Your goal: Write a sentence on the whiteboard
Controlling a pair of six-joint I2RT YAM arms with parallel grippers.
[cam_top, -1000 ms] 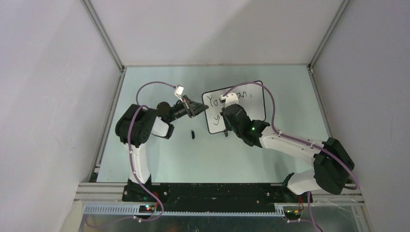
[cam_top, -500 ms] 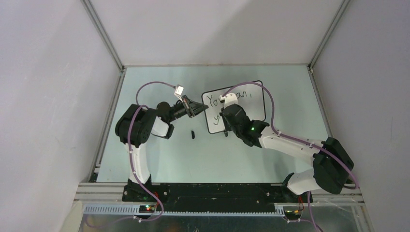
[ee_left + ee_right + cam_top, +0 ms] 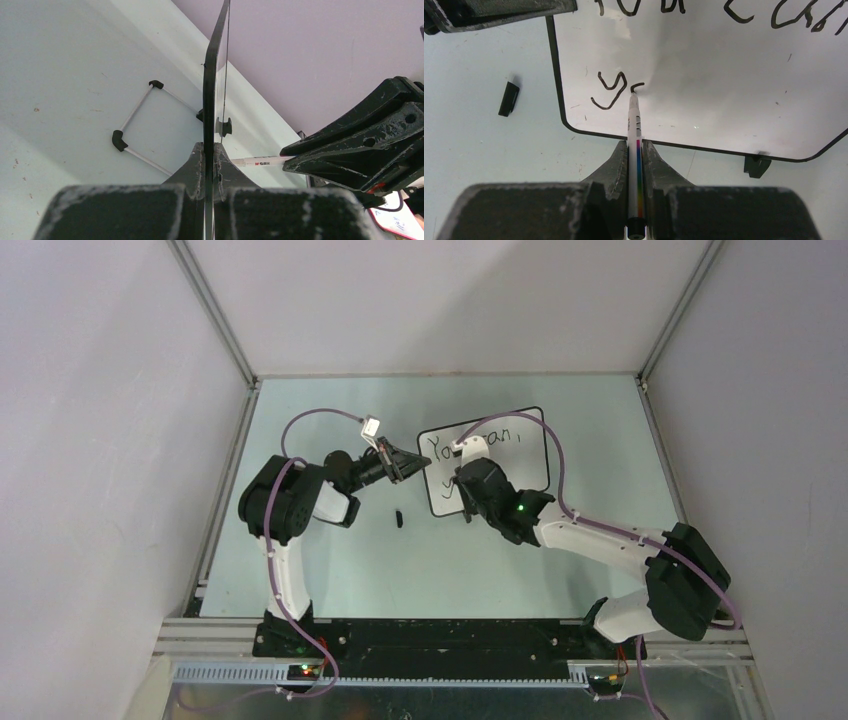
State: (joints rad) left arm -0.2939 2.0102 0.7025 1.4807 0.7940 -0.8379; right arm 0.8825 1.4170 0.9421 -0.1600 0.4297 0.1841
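Beside black handwritten "y" [image 3: 608, 90] on small glossy white black-framed whiteboard [image 3: 724, 100], on pale green desk [image 3: 330, 560]: with right tool [image 3: 636, 146] closed on thin white marker [image 3: 634, 115], tip seemingly touching, curl next letter lightly; brace with left tool [image 3: 209, 160] clamped on frame.

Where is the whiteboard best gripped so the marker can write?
Pinch the whiteboard by its thin left edge, coming in from the left, as the left gripper does: the panel is slim, and that side leaves the face free for the marker in the right gripper.
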